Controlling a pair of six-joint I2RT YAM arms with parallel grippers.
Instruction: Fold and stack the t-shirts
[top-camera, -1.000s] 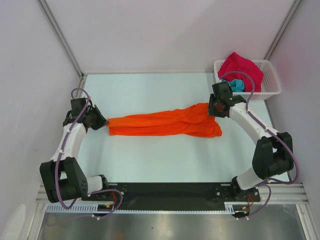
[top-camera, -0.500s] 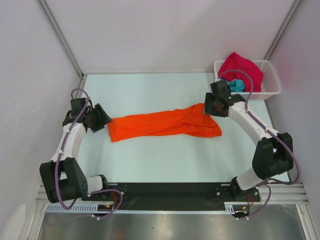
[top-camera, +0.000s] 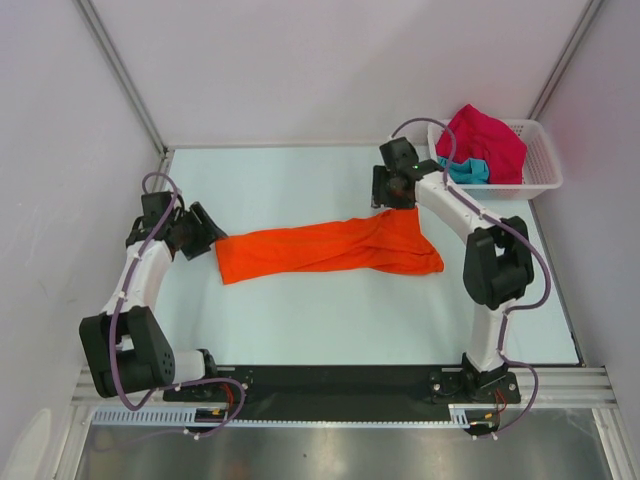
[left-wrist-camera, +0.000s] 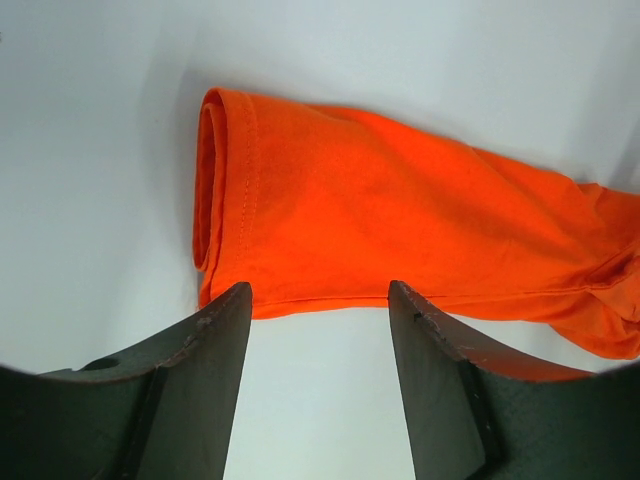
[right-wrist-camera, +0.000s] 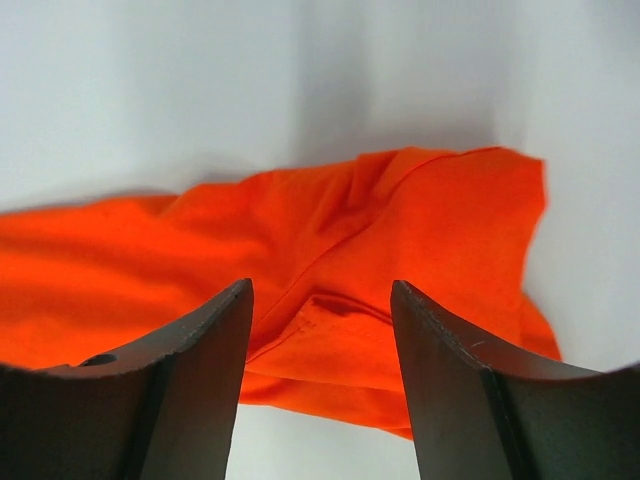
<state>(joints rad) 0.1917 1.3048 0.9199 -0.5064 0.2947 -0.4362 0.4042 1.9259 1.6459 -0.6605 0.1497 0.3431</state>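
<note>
A bright orange t-shirt (top-camera: 330, 245) lies in a long bunched strip across the middle of the table. My left gripper (top-camera: 210, 235) sits just off its left end, open, with only bare table between its jaws in the left wrist view (left-wrist-camera: 320, 300); the rolled hem of the orange t-shirt (left-wrist-camera: 400, 230) lies just past the fingertips. My right gripper (top-camera: 393, 200) hovers open over the far right corner of the shirt. The right wrist view shows creased orange cloth (right-wrist-camera: 400, 230) under the spread jaws (right-wrist-camera: 320, 295). A crimson-pink t-shirt (top-camera: 485, 135) and a teal one (top-camera: 468, 172) lie in the basket.
The white lattice basket (top-camera: 545, 170) stands at the table's far right corner, close behind the right arm. White walls enclose the table on the left, back and right. The black base rail (top-camera: 330, 385) runs along the near edge.
Both grippers have opened and let go of the orange t-shirt, whose left end slackened and widened. The right gripper moved left and toward the back wall; the left barely shifted.
</note>
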